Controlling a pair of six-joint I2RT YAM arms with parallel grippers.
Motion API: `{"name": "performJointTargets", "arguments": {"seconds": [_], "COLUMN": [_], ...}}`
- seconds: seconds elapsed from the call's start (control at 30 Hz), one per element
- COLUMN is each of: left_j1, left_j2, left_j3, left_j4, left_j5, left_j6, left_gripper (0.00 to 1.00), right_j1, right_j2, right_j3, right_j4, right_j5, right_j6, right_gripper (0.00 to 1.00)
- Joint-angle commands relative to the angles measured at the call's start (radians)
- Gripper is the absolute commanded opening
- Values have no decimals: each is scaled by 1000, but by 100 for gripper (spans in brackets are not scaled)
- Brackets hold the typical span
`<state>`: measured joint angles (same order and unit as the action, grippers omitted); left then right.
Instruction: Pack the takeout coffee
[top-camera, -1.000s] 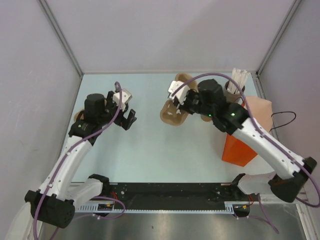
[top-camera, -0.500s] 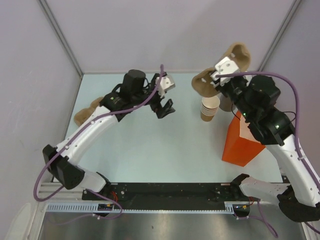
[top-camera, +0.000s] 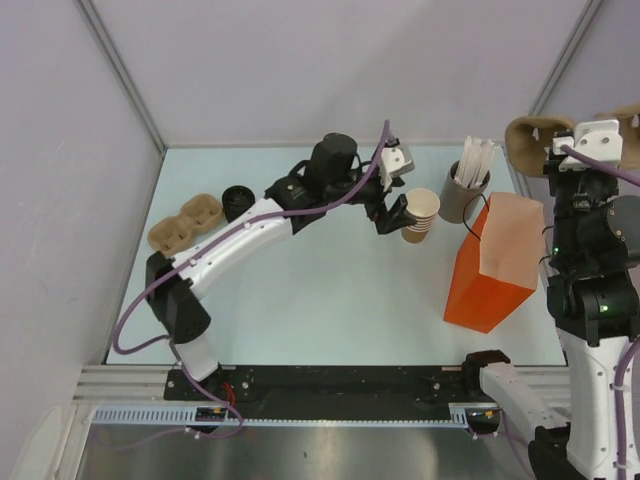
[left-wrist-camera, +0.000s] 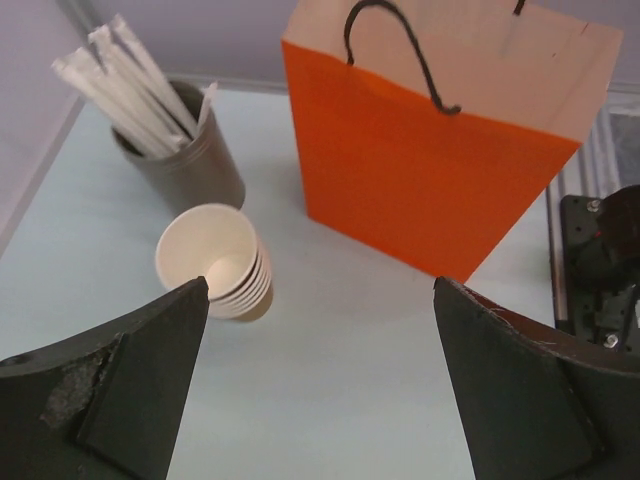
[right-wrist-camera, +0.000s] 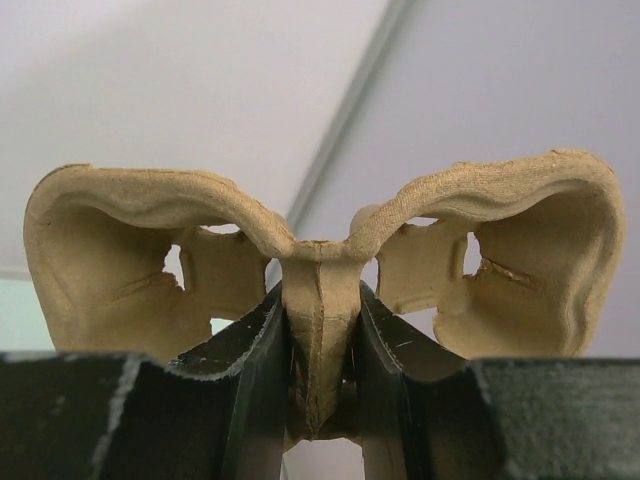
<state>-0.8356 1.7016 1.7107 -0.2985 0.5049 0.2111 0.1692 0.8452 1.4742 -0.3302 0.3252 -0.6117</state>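
We see the left claw (left-wrist-camera: 320, 300) spread wide with nothing in it, hanging over the counter (top-camera: 330, 290) near the stack of cups (left-wrist-camera: 215, 265). The stack lies ahead and to one side of its fingers (left-wrist-camera: 130, 390), not between them. Just behind the stack stands the grey cylinder (left-wrist-camera: 185, 170) of white sticks (left-wrist-camera: 130, 85), and the orange bag (left-wrist-camera: 430, 170) stands upright beside them, its top partly cut off by the frame in the left wrist view. The right claw (right-wrist-camera: 318, 330) is raised well above the counter at the far right, its jaws narrow and pinching the middle rib of a pulp carrier (right-wrist-camera: 320, 270). In the top view that carrier runs off the picture's edge. Of the takeout coffee we can find only the black lid (top-camera: 238, 198), on the counter at the left, just beside a second carrier (top-camera: 185, 220) and close against the left arm. We cannot tell whether a cup sits under the lid. No single cup apart from the stack shows in any view.
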Motion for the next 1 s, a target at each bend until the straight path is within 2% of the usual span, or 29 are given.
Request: {"name": "performJointTargets", "arguments": {"seconds": [0.0,0.17,0.27,0.47,0.83,0.97], "left_j1": [-23,-23,-26,-66,-108,-111], "left_j2": [113,231,263,294,409,441], "left_j3": [162,340,363,392,504,546], "left_j4": [88,113,162,133,134,127], "left_j5": [138,282,331,331,270,242], "left_j6": [-125,-248,-332,-320,-331,-317], "left_gripper": [99,100,100,99,99,92], "right_j1": [-151,-235,-264,-329,-333,-333], "right_j2": [-26,-44,-38,-34,-44,-49], "right_j3": [-26,-31,-31,-31,-31,-29], "right_j4": [34,13,13,0,-30,-35], "right_j5": [-47,-78,-101,-167,-221,-247], "right_j6": [84,122,142,190,213,227], "right_gripper": [33,33,34,34,34,34]}}
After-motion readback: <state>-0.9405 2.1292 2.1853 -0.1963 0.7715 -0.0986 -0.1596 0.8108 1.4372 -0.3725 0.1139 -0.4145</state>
